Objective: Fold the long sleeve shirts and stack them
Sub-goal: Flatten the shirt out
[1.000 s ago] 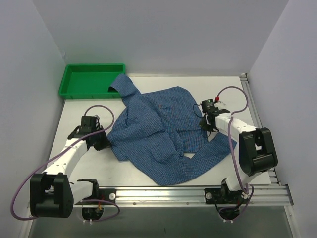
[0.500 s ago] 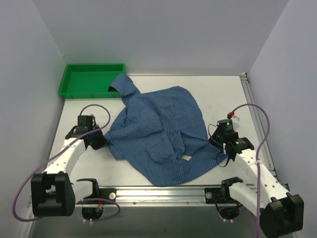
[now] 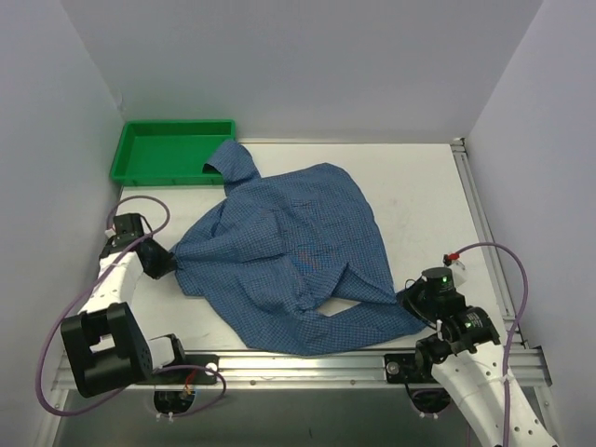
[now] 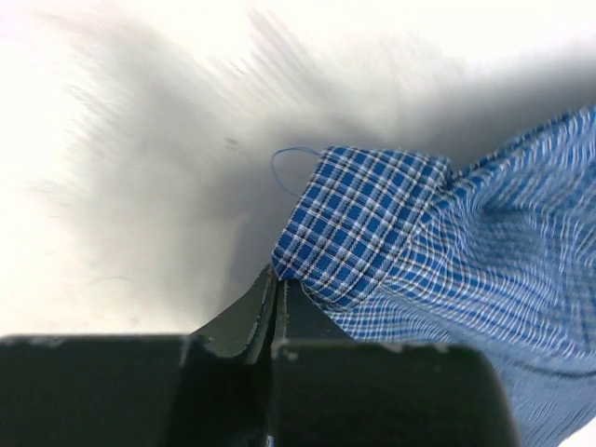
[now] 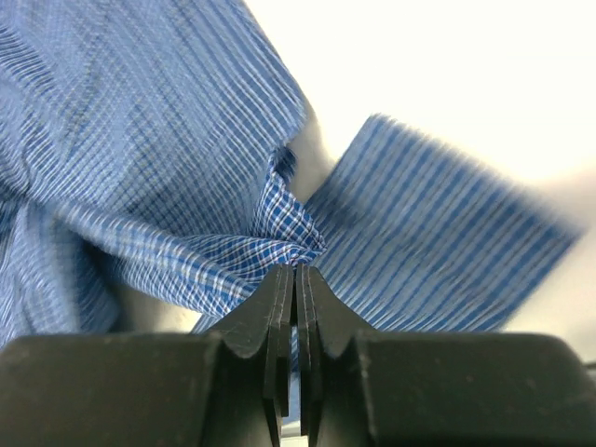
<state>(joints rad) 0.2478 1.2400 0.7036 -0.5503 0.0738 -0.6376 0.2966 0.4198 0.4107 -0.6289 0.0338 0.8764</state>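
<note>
**A:** Left claw (image 4: pixel 276 279)?
**B:** Fully closed, pinching a doubled hem corner of the shirt (image 3: pixel 289 251) at the cloth's leftmost point, close to the left edge of the table (image 3: pixel 419 186). A loose thread (image 4: pixel 291 158) curled off that corner.

**A:** Right claw (image 5: pixel 296 270)?
**B:** Also closed, with a small bunched fold of the checked cloth nipped at its tips. It sat at the shirt's near right corner, beside the table's near edge.

**A:** Why two opposite grips?
**B:** Judged: to draw the cloth apart and flatten it before any fold. Between the claws it lay fairly spread. Creases and an overlapped flap ran through the middle, and a sleeve-like strip stretched along the near side.

**A:** Where was the shirt overall?
**B:** Mid-table, slanting from far left toward near right. It was not yet folded, and only one shirt was in view.

**A:** Containers?
**B:** One green tray (image 3: pixel 172 124) at the far left corner. A tip of the shirt lapped over its near right corner; I could not tell whether it was collar or cuff. There was no folded shirt inside, and nothing else was visible in it.
</note>
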